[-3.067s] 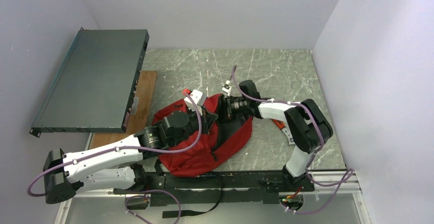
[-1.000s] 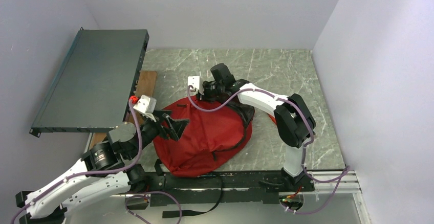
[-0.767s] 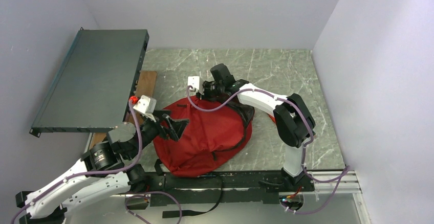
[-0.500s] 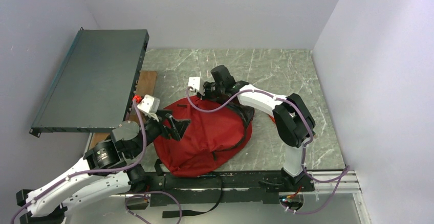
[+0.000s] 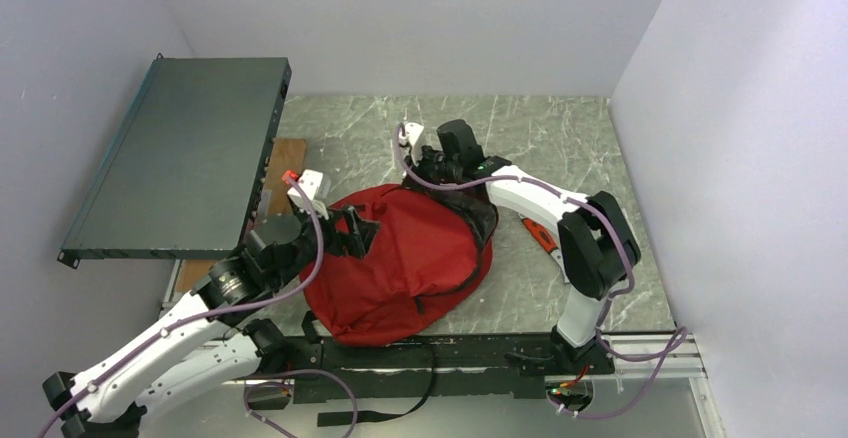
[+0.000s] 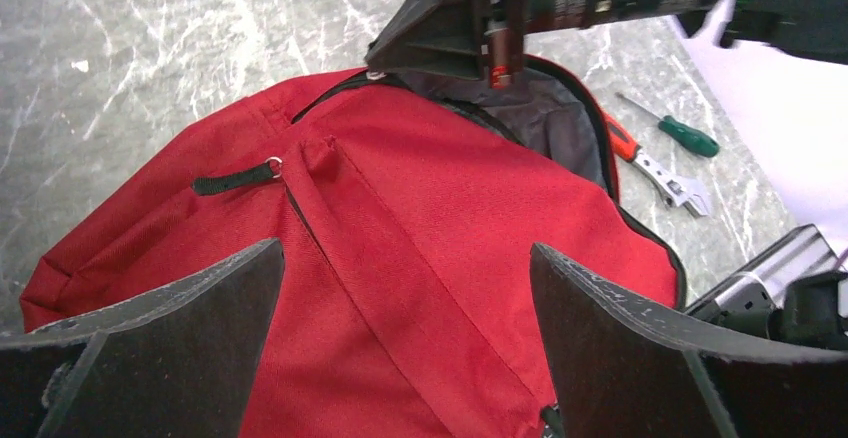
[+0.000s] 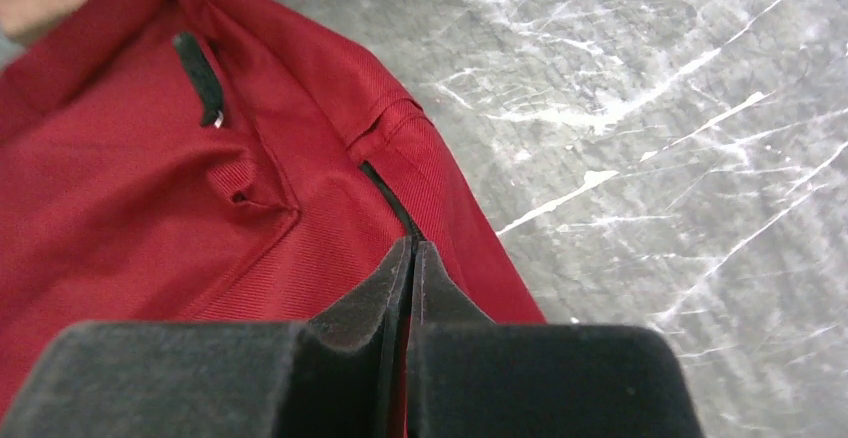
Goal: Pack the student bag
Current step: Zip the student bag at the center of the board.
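The student bag [image 5: 410,258] is a red backpack lying flat in the middle of the table, its grey-lined opening [image 6: 545,118] at the far right edge. My left gripper [image 6: 405,248] hangs wide open just above the bag's red front panel [image 6: 420,218], with nothing between its fingers. My right gripper [image 5: 432,174] is at the bag's far edge. In the right wrist view its jaws [image 7: 412,248] are pressed together right on the black zipper line [image 7: 385,193] of the bag [image 7: 150,208], with a sliver of red between them. A black zipper pull [image 6: 235,178] lies on the front pocket.
An adjustable wrench with a red handle [image 6: 655,168] and a green-handled screwdriver [image 6: 690,138] lie on the marble table right of the bag. A large dark rack unit [image 5: 180,158] leans at the left over a wooden board [image 5: 285,173]. Walls close off the back and right.
My right gripper has closed and moved to the bag's far edge. My left gripper, now open, has slid left over the bag's front.
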